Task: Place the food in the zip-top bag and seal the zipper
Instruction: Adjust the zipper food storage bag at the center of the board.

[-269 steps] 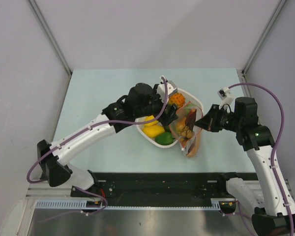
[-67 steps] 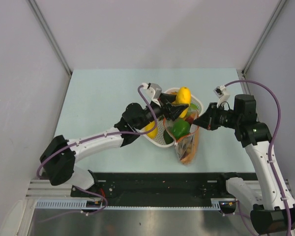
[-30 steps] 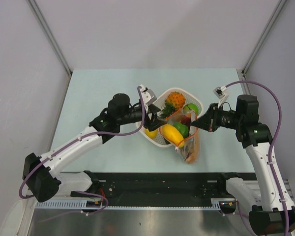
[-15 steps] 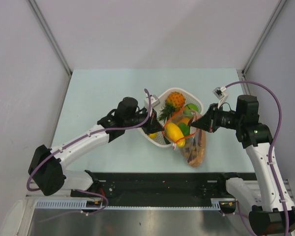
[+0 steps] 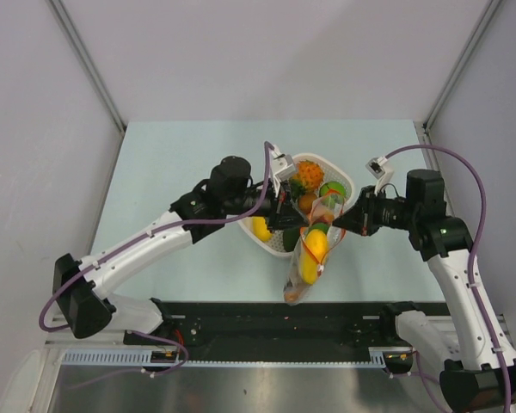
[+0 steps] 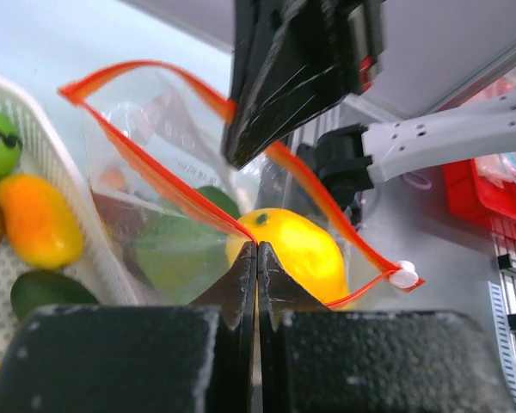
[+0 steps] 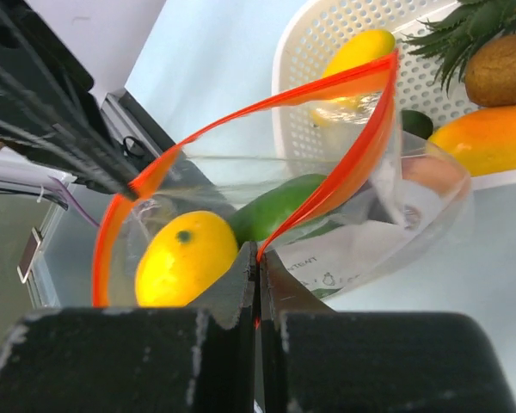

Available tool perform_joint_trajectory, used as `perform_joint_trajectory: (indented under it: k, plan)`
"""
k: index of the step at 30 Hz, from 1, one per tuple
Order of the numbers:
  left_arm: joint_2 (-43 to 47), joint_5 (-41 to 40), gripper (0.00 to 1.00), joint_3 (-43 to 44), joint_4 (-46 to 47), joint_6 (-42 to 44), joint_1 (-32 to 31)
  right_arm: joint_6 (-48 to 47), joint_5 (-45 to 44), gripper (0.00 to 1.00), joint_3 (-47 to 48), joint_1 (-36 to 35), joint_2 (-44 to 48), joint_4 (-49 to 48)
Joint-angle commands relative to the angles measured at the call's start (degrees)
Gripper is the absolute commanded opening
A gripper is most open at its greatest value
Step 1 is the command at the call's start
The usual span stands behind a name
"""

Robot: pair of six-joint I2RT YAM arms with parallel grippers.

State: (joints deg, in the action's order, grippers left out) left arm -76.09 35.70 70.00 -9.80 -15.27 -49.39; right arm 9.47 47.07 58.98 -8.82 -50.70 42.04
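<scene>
The zip-top bag (image 5: 305,267) hangs open-mouthed between both grippers, over the table in front of the white basket (image 5: 344,178). My left gripper (image 5: 297,221) is shut on the near side of the red-orange zipper (image 6: 155,165). My right gripper (image 5: 340,225) is shut on the opposite strip (image 7: 310,212). Food inside the bag includes a yellow fruit (image 6: 294,249) and a green piece (image 7: 275,206). More food lies in the basket: a spiky orange piece (image 5: 308,172), a lime (image 6: 0,142) and an orange fruit (image 6: 39,219). The white zipper slider (image 6: 402,275) sits at one end of the mouth.
The basket (image 7: 318,52) also holds a kiwi (image 7: 499,73) and a yellow piece (image 7: 357,52). The black rail (image 5: 275,318) runs along the near table edge, just below the hanging bag. Grey walls stand to the left, right and back.
My left gripper closed on the bag's mouth edge. The bag now hangs between both grippers, its bottom swung toward the near edge.
</scene>
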Motion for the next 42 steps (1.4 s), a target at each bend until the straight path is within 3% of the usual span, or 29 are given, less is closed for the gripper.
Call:
perform_joint_trajectory:
  k: [1, 5, 10, 16, 22, 25, 28, 29, 32, 35, 42]
  plan:
    - [-0.81, -3.70, 0.00, 0.15, -4.87, 4.35, -0.27, -2.53, -1.72, 0.00, -0.09, -0.41, 0.07, -0.21]
    - [1.46, -6.25, 0.00, -1.70, -6.99, 8.50, -0.45, -4.20, 1.08, 0.00, 0.08, -0.41, 0.25, 2.15]
    - [6.84, -7.39, 0.00, -7.50, -1.71, 11.04, -2.54, -7.10, 1.02, 0.00, -0.01, -0.76, 0.69, 5.86]
    - [-3.09, -5.13, 0.00, -4.00, -1.09, 6.65, -4.49, -4.55, 0.83, 0.00, -1.50, -1.73, -2.21, -0.82]
    - [4.54, -7.40, 0.00, -4.87, 1.20, 8.14, -2.12, -8.86, -1.01, 0.00, -0.09, 2.21, -0.02, 8.57]
    - [4.81, -7.32, 0.30, -4.69, -2.41, 9.11, -1.68, -8.77, -2.59, 0.00, -0.88, 3.63, 1.21, 8.94]
    - [6.74, -9.50, 0.66, -7.41, 0.30, 8.15, 1.47, -8.86, -2.51, 0.00, -1.24, 5.56, 0.34, 9.20]
    - [6.92, -10.47, 0.82, -7.68, 0.83, 7.45, 2.88, -9.21, -1.73, 0.00, -1.15, 7.13, 0.16, 9.81]
    - [5.35, -12.76, 0.99, -7.77, 0.05, 6.65, 8.51, -9.30, -1.10, 0.00, -1.24, 8.29, -0.10, 11.13]
    - [1.22, -15.05, 0.99, -7.77, -2.06, 8.23, 9.84, -9.30, -0.75, 0.00, -1.24, 8.38, -0.19, 11.22]
    - [-13.63, -16.80, 0.87, -3.21, -3.73, 4.11, 8.26, -9.30, -1.72, 0.00, -1.15, 8.38, -0.63, 10.34]
